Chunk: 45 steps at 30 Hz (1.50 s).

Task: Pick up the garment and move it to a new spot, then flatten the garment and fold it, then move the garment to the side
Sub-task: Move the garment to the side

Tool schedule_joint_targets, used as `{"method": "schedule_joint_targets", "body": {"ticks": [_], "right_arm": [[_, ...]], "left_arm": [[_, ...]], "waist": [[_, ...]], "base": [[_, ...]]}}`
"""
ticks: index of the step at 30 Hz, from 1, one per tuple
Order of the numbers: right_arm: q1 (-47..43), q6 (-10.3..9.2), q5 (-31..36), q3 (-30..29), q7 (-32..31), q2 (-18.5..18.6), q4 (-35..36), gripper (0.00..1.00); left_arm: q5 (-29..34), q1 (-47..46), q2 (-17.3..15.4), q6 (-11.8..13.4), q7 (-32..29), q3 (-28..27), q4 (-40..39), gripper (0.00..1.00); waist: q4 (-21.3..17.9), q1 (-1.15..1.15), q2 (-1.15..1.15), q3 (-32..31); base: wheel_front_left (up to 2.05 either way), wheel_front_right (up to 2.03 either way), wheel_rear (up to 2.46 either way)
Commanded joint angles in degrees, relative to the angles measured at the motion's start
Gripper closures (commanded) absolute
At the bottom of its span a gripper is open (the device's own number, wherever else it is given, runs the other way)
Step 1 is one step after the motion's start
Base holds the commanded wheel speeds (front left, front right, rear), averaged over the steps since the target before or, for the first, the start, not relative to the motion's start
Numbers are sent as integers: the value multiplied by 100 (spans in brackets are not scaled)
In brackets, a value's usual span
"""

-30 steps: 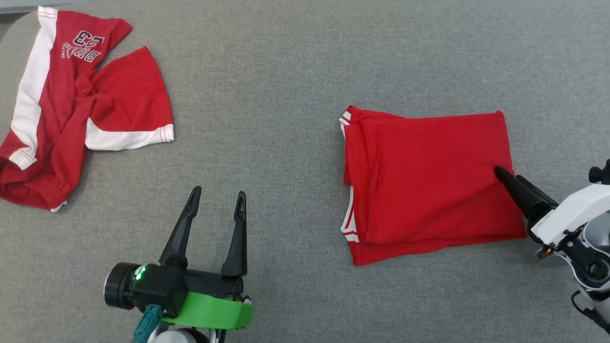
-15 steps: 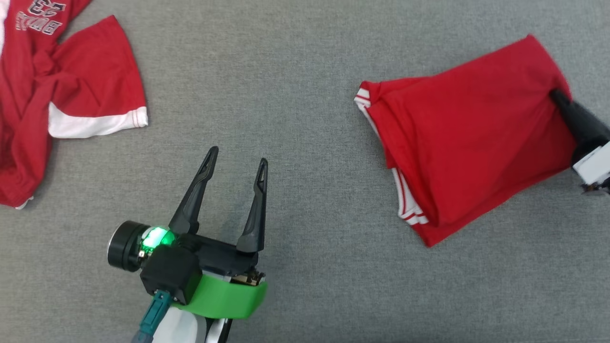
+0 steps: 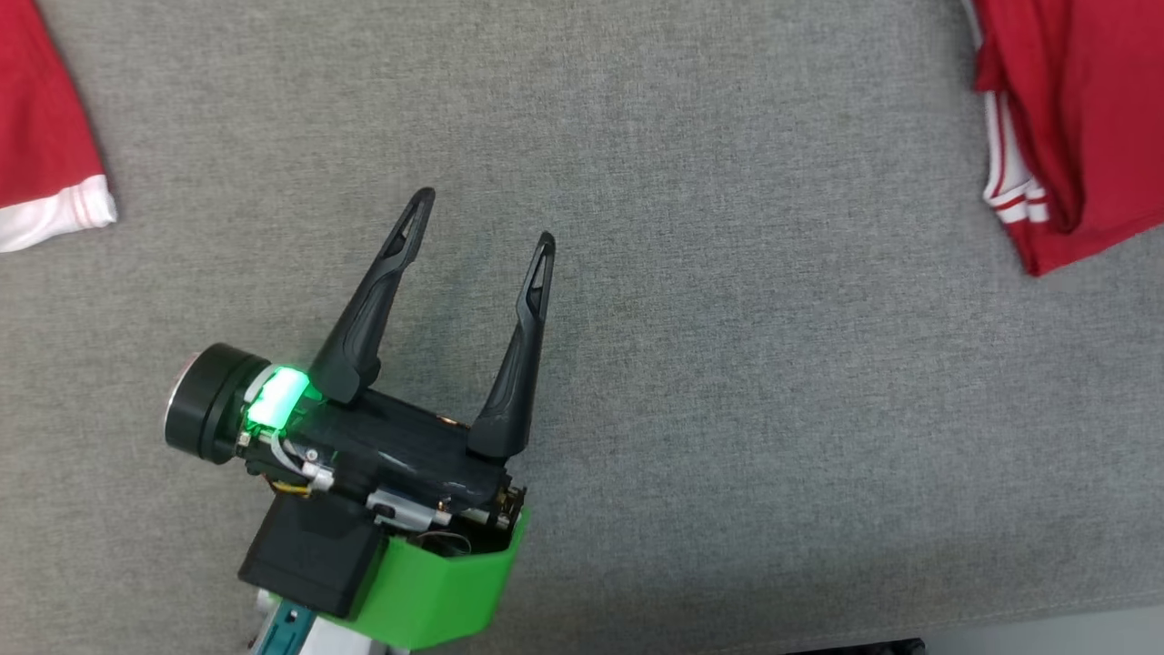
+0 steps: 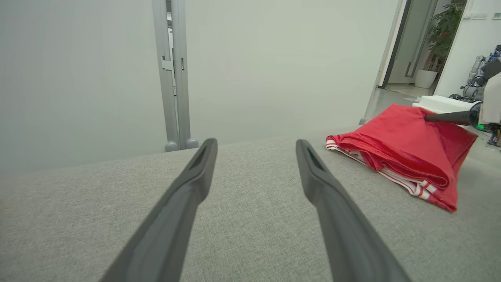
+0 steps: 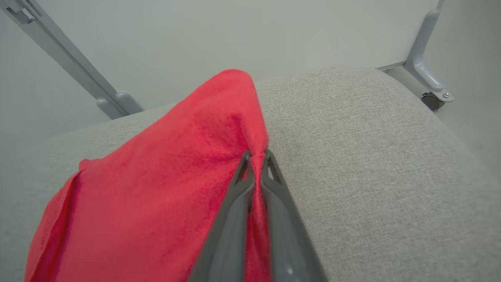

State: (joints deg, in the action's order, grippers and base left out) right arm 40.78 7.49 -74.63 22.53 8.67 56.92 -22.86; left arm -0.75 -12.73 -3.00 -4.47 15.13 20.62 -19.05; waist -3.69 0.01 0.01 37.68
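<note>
Right wrist view: the right gripper (image 5: 256,156) is pinched tight on a raised fold of the red garment (image 5: 156,188), which lies near the grey desk's (image 5: 372,156) right edge. The left gripper (image 3: 484,218) hovers over the desk's near middle, fingers spread wide, holding nothing. Another red shirt (image 3: 45,136) lies at the left edge.
</note>
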Motion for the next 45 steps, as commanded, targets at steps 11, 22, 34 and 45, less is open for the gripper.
{"method": "schedule_joint_targets", "body": {"ticks": [11, 22, 34, 45], "right_arm": [[109, -2, -339, -466, 204, 1024, -541, 100], [272, -3, 276, -232, 499, 757, -879, 0], [-797, -5, 2193, -58, 653, -1560, -197, 0], [-2317, -5, 4015, -546, 656, -3320, 609, 0]], "left_arm": [[350, -129, -325, 206, 0, 65, -370, 0], [232, -194, -297, 474, 0, 217, -223, 0], [-379, 484, -144, 825, 0, -93, 530, 0], [-856, 1189, -26, 779, -1, -533, 1349, 0]], "waist": [[-156, -1, -1, 719], [71, -1, -1, 295], [318, -1, -1, -1413], [365, -1, -1, -2793]], "base": [[0, 0, 0], [0, 0, 0], [0, 0, 0], [0, 0, 0]]}}
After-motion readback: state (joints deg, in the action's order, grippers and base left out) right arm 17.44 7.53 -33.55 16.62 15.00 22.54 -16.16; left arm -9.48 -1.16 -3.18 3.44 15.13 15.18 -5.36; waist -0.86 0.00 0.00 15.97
